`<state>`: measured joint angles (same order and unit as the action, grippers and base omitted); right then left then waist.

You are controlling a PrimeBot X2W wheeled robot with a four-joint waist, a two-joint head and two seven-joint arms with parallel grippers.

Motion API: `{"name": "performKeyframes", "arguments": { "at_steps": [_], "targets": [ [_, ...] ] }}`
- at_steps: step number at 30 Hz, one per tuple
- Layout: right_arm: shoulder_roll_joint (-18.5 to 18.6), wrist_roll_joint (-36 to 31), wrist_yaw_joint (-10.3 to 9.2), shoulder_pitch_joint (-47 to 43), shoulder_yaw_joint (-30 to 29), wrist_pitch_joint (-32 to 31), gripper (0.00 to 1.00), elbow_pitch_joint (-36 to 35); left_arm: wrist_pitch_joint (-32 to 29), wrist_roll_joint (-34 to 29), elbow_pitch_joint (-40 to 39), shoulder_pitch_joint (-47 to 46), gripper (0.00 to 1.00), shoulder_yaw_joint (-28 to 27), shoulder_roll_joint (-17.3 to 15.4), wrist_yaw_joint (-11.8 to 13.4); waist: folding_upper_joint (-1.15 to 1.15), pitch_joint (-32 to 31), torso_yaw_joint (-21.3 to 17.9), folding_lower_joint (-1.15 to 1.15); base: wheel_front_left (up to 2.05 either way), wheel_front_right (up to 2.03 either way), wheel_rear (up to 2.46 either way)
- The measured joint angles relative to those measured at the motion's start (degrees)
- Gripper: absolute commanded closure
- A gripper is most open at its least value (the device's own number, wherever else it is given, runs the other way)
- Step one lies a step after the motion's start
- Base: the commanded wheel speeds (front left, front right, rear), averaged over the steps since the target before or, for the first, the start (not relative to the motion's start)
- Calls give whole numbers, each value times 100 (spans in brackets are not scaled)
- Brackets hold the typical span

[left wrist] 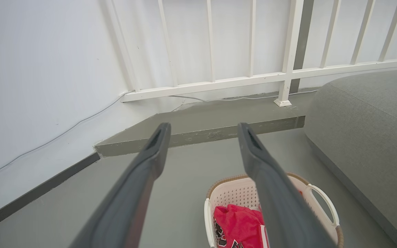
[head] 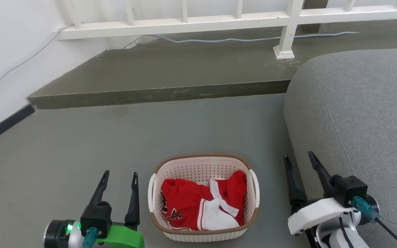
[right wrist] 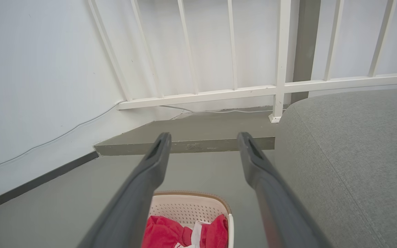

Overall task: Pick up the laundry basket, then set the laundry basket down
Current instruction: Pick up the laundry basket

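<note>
The laundry basket [head: 203, 164] rests on the grey floor in the lower middle of the head view, cream-white with a brown rim and white side handles, holding red and white clothes [head: 202, 203]. My left gripper [head: 120, 175] stands open just left of the basket, apart from it, fingers pointing forward. To the basket's right, my right gripper [head: 300, 157] is also open, between the basket and the sofa. The basket [left wrist: 233, 196] shows low in the left wrist view behind the right finger, and the basket [right wrist: 191, 208] lies between the fingers in the right wrist view.
A grey sofa [head: 360, 113] fills the right side, close to my right arm. Ahead runs a raised concrete step [head: 160, 94] with a white railing [head: 288, 31] and a cable along it. A white wall [head: 5, 51] with dark skirting is on the left.
</note>
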<state>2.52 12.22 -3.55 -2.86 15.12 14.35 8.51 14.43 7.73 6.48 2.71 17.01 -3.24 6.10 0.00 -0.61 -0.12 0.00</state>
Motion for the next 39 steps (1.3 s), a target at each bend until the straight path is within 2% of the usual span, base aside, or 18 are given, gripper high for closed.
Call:
{"name": "performKeyframes", "arguments": {
  "at_steps": [16, 27, 39],
  "targets": [
    [0, 0, 8, -1, -4, 8, 0, -137, 0, 0, -130, -8, 0, -4, 12, 0, 0, 182, -3, 0, 0, 0, 0],
    [0, 81, 103, 400, -148, 8, 0, -194, 0, 0, -87, -382, 0, -16, 20, -5, 0, 818, -17, 0, 0, 0, 0],
    [3, 339, 182, 989, -377, 8, 0, 281, 0, 114, 581, -964, 0, -96, 46, -13, 0, 1596, -27, 0, 0, 0, 0]
  ]
}}
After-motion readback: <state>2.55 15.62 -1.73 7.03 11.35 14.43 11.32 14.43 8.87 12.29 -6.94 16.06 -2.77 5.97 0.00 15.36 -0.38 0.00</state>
